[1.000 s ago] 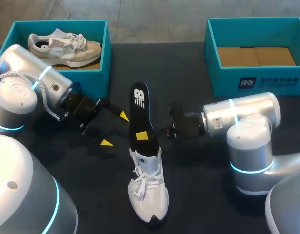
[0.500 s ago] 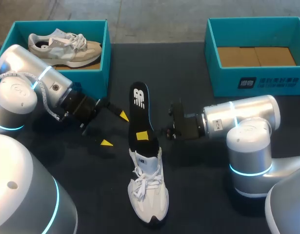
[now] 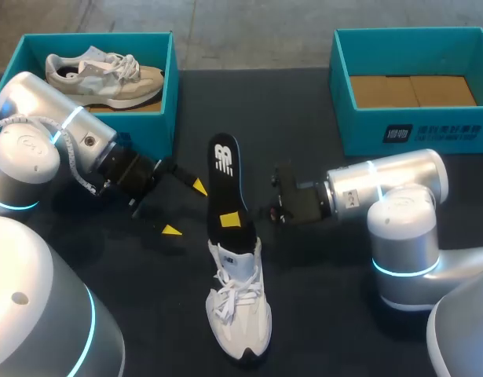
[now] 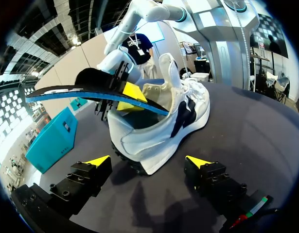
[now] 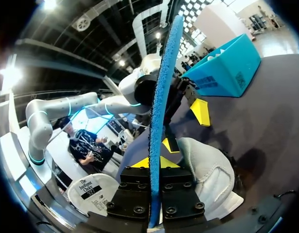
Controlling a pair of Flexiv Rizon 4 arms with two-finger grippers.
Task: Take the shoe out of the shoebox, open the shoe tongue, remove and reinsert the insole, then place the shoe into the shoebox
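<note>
Since the insole sticks half out of the shoe: you are at the insole step. From this one look I cannot tell if it is coming out or going back in.
Shoe (image 3: 239, 302): white, standing on the dark table (image 3: 327, 314), toe pointing at you, heel end pointing away.
Insole (image 3: 225, 169): black on top, blue on the side. Its low end is down in the mouth of the shoe. The other end sticks up and away, past the heel.
Right gripper (image 3: 235, 220): squeezed tight on the insole, one finger on each flat side, just above the shoe's mouth.
Left gripper (image 3: 185, 208): fingers spread wide with nothing in them, near the heel end of the shoe and not touching it.
Boxes: the left teal box (image 3: 169, 102) holds a beige shoe (image 3: 107, 75). The right teal box (image 3: 414, 129) shows its brown floor.
Next move: if the insole goes back in, slide it down toward the toe. Use your left gripper to hold the shoe so it does not slip or tip.
Watch out: the insole can bend and bunch up inside.
</note>
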